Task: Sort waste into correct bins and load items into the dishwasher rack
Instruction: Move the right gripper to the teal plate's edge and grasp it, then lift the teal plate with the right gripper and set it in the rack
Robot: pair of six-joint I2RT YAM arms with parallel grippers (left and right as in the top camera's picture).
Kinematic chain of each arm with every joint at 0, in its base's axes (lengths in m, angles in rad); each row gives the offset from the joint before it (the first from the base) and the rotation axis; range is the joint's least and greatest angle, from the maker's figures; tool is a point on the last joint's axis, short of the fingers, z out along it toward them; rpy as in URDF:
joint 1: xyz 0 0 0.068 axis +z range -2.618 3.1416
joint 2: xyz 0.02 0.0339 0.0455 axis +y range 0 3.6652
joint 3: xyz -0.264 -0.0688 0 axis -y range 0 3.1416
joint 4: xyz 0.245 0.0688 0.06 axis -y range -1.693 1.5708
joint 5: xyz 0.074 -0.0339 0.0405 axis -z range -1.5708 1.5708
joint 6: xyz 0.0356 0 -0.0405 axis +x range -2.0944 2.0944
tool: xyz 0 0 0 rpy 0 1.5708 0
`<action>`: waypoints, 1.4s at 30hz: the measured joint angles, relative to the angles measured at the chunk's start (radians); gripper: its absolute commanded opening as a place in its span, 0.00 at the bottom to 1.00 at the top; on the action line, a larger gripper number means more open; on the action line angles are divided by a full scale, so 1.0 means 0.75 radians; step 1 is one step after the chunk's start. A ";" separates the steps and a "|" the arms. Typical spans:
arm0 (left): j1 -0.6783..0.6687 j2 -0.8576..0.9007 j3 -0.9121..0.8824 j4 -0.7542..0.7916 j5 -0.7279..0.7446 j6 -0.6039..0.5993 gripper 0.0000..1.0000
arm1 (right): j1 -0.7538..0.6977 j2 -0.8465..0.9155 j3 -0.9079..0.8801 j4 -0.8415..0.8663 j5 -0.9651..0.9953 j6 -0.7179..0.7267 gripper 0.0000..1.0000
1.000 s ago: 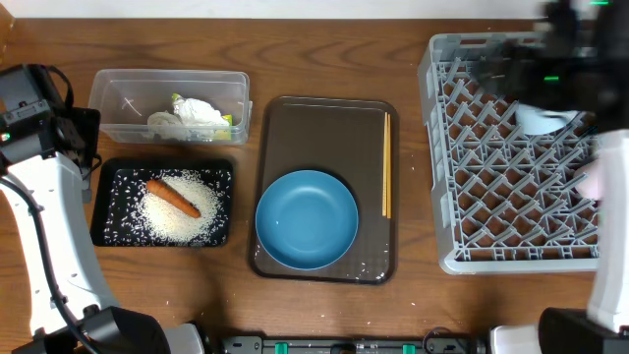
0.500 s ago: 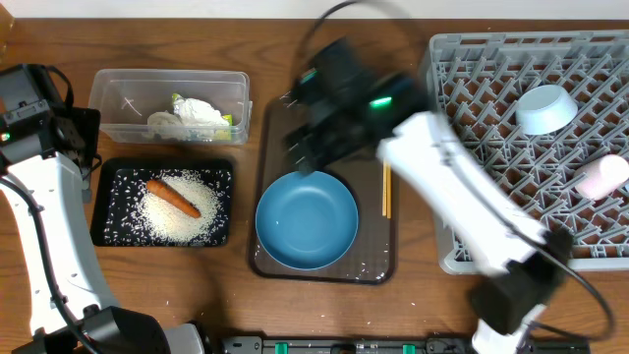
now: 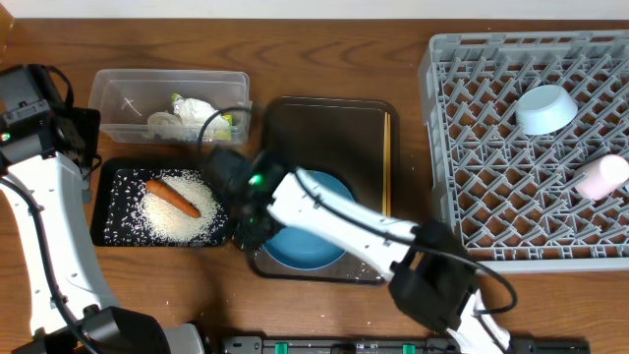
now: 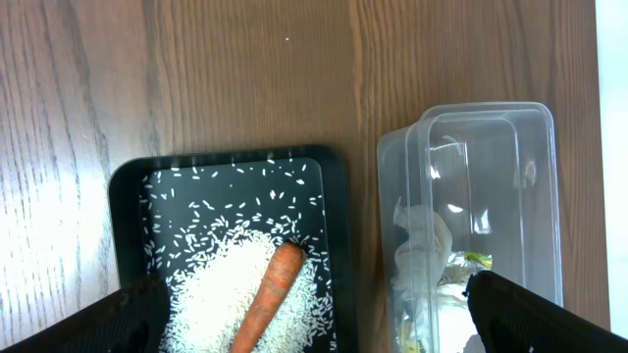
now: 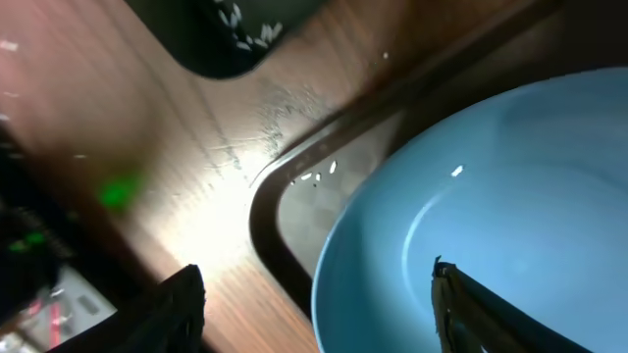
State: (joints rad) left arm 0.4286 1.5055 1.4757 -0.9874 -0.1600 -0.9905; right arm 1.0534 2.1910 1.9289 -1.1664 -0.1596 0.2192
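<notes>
The large blue bowl sits on the brown serving tray, with the chopsticks along the tray's right side. My right gripper is open at the bowl's left edge. In the right wrist view it straddles the rim of the bowl, one finger inside and one outside. My left gripper is wide open and empty above the black tray and clear tub. The carrot lies on rice in the black tray. The wrapper and packet are in the tub.
The grey dishwasher rack fills the right side, holding the small light-blue bowl and the cup on its side. A few rice grains lie in the brown tray's corner. The left arm stands at the table's left edge.
My right arm swung from the rack leftward across the brown tray and down to the large bowl's left rim, its jaws narrowing slightly. The left arm has not moved.
</notes>
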 measured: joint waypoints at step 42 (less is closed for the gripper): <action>0.000 0.000 0.000 0.000 0.001 0.000 0.99 | -0.271 -0.177 0.127 -0.083 0.224 0.090 0.01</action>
State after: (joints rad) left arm 0.4286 1.5055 1.4757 -0.9874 -0.1596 -0.9905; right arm 0.8505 2.0583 2.0239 -1.2289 0.0082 0.2867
